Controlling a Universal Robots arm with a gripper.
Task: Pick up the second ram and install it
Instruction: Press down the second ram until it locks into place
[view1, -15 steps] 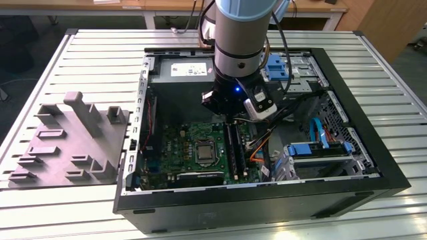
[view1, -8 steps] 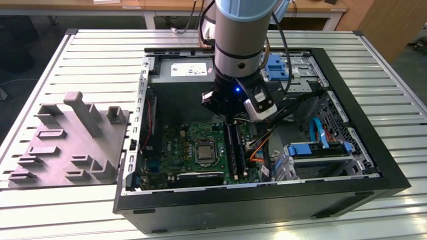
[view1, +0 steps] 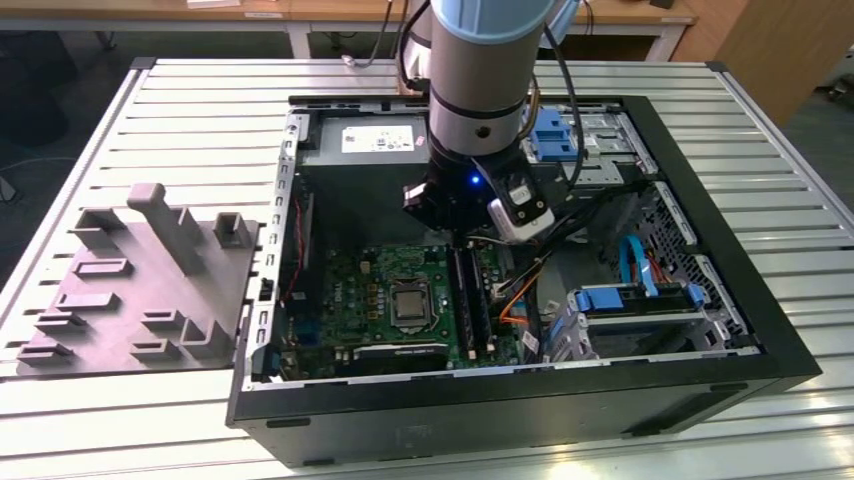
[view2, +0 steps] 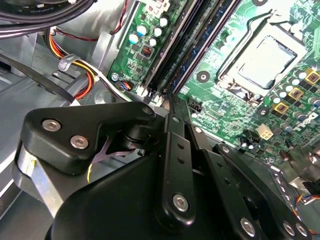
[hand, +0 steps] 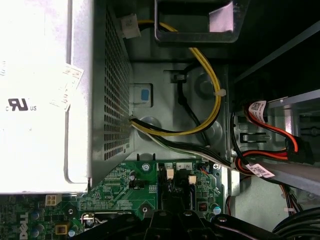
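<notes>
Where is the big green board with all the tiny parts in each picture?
Exterior view: the green board lies flat on the floor of the open computer case.
Second wrist view: the green board runs alongside the coloured wires.
First wrist view: its edge meets the perforated silver box.
Shared landmark: the square silver chip socket, in the exterior view and the second wrist view.

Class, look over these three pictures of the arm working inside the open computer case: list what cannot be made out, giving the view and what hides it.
- Gripper fingertips: second wrist view, its own black linkage covers them; open or shut unclear.
- Slim dark memory stick: exterior view, the arm's wrist hides its upper end, so whether it is seated or held is unclear.
- Long black sockets of the green motherboard: second wrist view, cut off by the edge.
</notes>
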